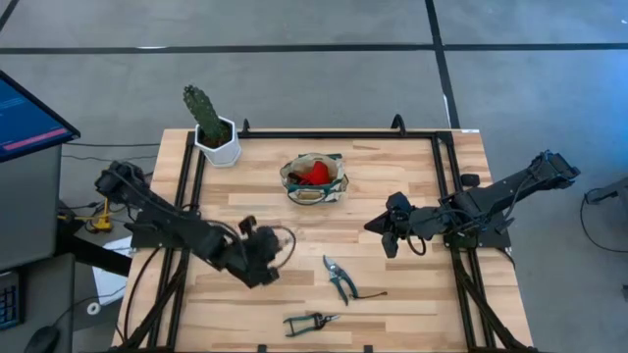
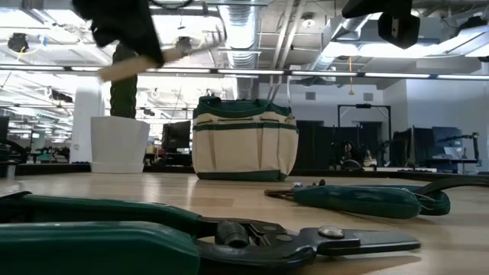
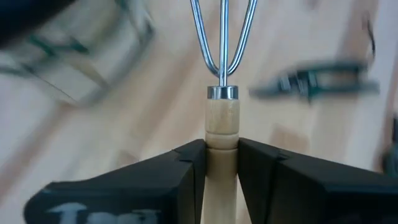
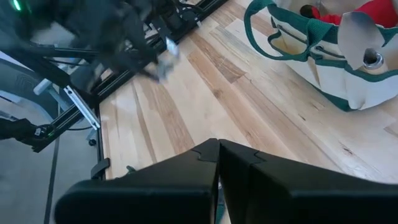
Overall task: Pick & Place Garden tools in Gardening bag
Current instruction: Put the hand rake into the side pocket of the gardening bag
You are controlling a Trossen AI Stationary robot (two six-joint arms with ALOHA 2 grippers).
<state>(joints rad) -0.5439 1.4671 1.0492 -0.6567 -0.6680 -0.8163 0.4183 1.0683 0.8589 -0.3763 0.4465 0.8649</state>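
Observation:
My left gripper (image 1: 265, 253) is shut on a small rake (image 3: 222, 93) that has a wooden handle and metal tines (image 1: 286, 239). It hangs above the table's left middle, high in the low view (image 2: 164, 53). The beige, green-trimmed gardening bag (image 1: 314, 178) stands upright on its base at the table's far middle, with a red item (image 1: 316, 173) and a metal tool (image 4: 364, 37) inside. Two green-handled pruning shears (image 1: 339, 277) (image 1: 312, 321) lie flat near the front edge. My right gripper (image 1: 385, 227) hovers shut, right of the bag. My left gripper pinches the rake's wooden handle (image 3: 222, 140) between its two fingers, a short way behind the metal ferrule. The rake runs crosswise to the fingers. It is tilted and lifted clear of the table.
A cactus in a white pot (image 1: 218, 137) stands at the far left corner. Black rails (image 1: 446, 196) run along the table's left, right and far sides. Bare wood lies between the bag and the shears. A monitor (image 1: 29, 118) is off the table's left.

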